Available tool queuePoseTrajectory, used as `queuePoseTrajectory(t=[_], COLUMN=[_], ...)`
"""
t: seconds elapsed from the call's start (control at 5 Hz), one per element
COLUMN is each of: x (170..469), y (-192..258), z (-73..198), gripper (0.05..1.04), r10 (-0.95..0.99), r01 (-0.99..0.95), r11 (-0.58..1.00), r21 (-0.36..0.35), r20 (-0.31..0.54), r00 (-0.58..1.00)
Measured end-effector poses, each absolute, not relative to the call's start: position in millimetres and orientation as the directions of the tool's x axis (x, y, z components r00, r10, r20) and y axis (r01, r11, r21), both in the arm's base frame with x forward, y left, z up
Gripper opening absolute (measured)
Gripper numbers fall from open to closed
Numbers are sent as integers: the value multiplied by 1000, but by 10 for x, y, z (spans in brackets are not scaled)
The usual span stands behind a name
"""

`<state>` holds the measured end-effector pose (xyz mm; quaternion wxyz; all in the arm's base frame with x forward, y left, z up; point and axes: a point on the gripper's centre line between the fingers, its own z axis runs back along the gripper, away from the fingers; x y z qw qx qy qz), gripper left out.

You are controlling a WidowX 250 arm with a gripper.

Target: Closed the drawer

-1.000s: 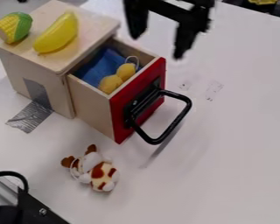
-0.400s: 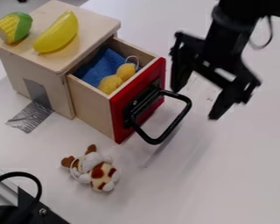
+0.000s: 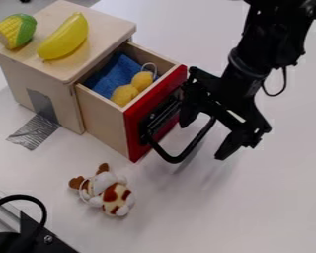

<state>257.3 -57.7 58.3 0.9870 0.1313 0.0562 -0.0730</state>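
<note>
Now, jaws: standing apart, one crossing in front of the handle and the other hanging to its right over the counter; they are gripping nothing, and whether they are touching the handle I cannot tell.
Gripper: hanging to the right of the drawer, having just swung left and nearer, so it is now closing in on the front.
Arm: coming down from the upper right.
Handle: jutting out from the red front, partly hidden.
Drawer: sitting open just as before, so the closing is probably only at its approach; a push leftward and farther is likely needed, and a jaw could be catching the handle.
Inside: blue cloth and a yellow item are lying low, probably not obstructing.
Cabinet: holding the toy corn and toy banana on top.
Plush toy: lying near, apart from the drawer.
Lettering: no readable word or label is showing.
</note>
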Motion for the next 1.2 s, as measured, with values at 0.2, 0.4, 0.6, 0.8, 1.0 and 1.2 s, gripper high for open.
queuePoseTrajectory(t=[0.2, 0.4, 0.6, 0.8, 1.0, 1.2], x=[2553, 2526, 2553, 2582, 2583, 2536], y=[-463, -424, -416, -377, -300, -208], z=[368, 177, 32, 30, 36, 50], gripper=[1000, 1000, 973, 696, 393, 183], r10=[-107, -98, -91, -64, -30, 33], r01=[153, 163, 166, 135, 100, 39], r11=[953, 950, 949, 955, 959, 958], r21=[263, 266, 266, 264, 265, 283], r20=[-182, -242, -272, -261, -256, -247], r00=[978, 965, 958, 963, 966, 968])
